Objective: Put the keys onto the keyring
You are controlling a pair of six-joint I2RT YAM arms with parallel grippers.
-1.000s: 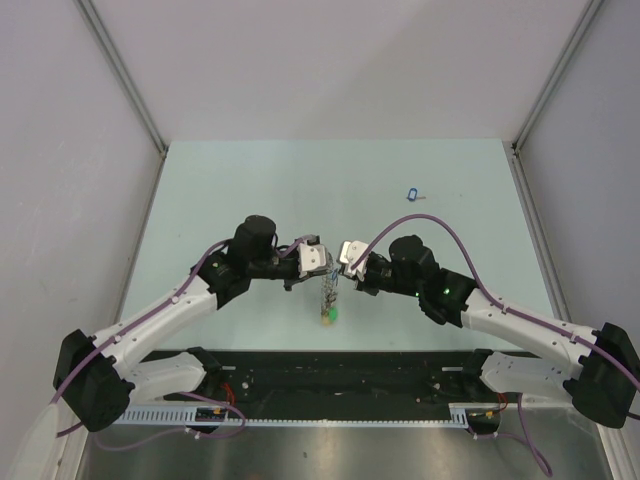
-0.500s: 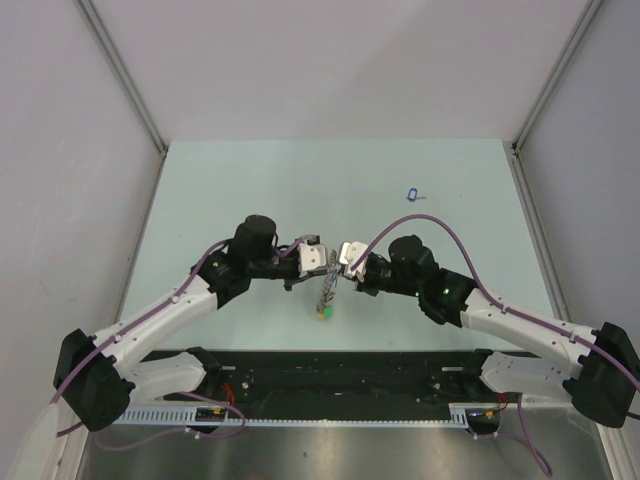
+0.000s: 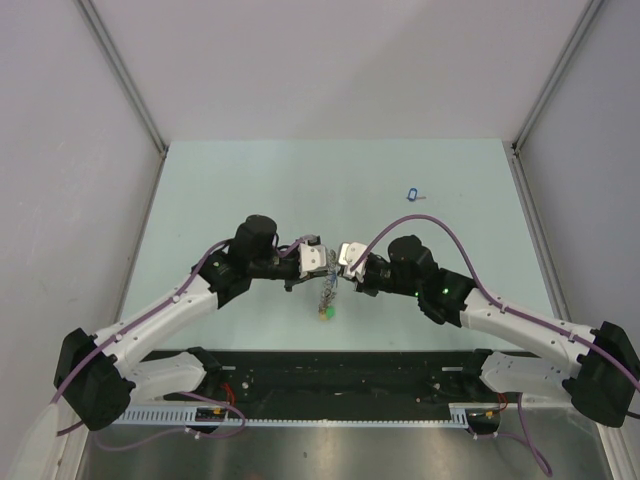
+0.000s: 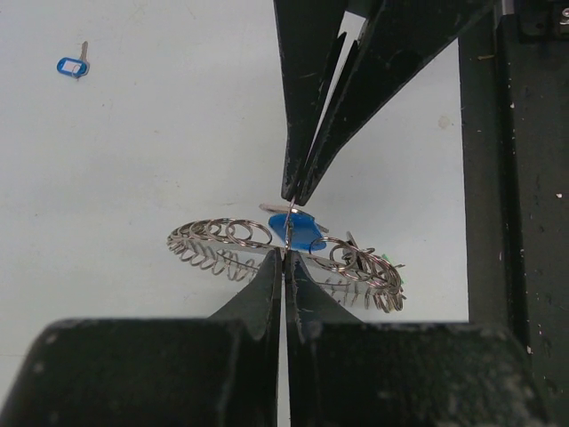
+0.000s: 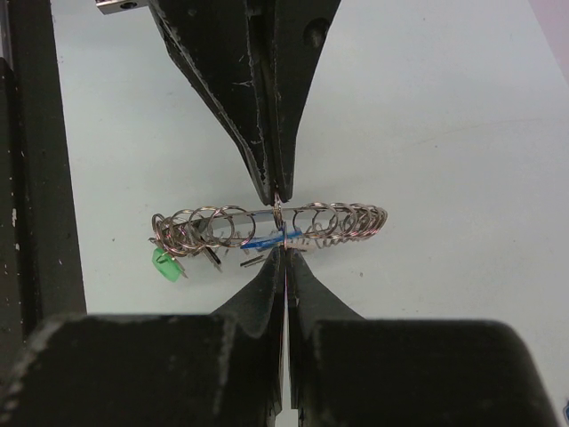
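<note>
The left gripper [image 4: 284,253] and the right gripper [image 5: 284,253] meet tip to tip above the middle of the pale table [image 3: 250,180], a little toward its near edge. The black rail [image 3: 340,370] runs near them on that side. The side walls stand well apart, and there is wide room toward the far edge.

Both pairs of jaws are fully closed. The left one pinches the rim of the keyring [image 5: 329,220]. The right one is closed at the same stretch of rim beside a blue tag [image 4: 298,229]; what exactly it pinches we cannot tell.

From above, the ring's long axis runs from the fingertips toward the arm bases, with a green tag [image 5: 164,264] at the near end. One blue-tagged key [image 3: 412,194] lies far right, shaft pointing right.
</note>
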